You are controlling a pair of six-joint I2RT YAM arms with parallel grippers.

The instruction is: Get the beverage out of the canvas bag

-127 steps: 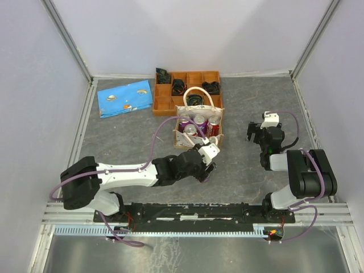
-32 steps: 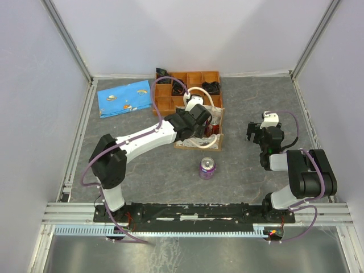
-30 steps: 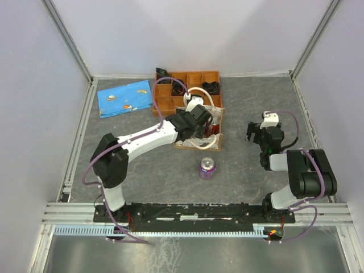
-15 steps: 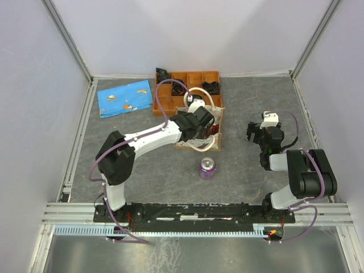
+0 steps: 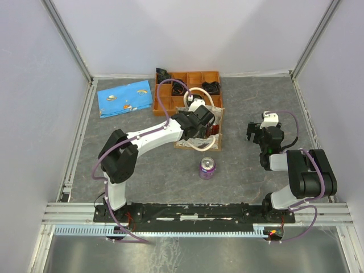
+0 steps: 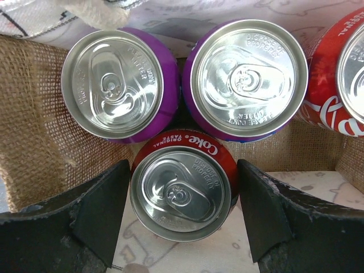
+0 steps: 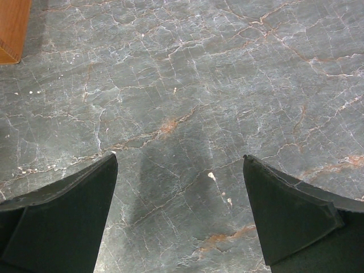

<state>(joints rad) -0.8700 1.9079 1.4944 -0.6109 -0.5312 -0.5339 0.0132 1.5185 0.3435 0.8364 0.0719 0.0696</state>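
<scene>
The cream canvas bag (image 5: 218, 115) stands in front of the tray, a loop handle (image 5: 200, 147) hanging over its near side. My left gripper (image 5: 200, 128) reaches down into it. In the left wrist view the gripper (image 6: 183, 210) has its jaws against both sides of a red Coke can (image 6: 181, 193), inside the bag (image 6: 34, 142). Two purple cans (image 6: 119, 85) (image 6: 245, 79) and another red can (image 6: 341, 85) stand behind it. One purple can (image 5: 207, 168) stands on the table in front of the bag. My right gripper (image 5: 254, 132) (image 7: 181, 210) is open and empty above the table.
An orange-brown compartmented wooden tray (image 5: 196, 78) holding small dark items sits behind the bag; its corner shows in the right wrist view (image 7: 10, 28). A blue patterned pouch (image 5: 125, 98) lies at the back left. Enclosure walls border the table.
My left arm set a purple can on the table, then swung back and lowered into the bag. In the last second it settled slightly deeper. The right arm has not moved.
</scene>
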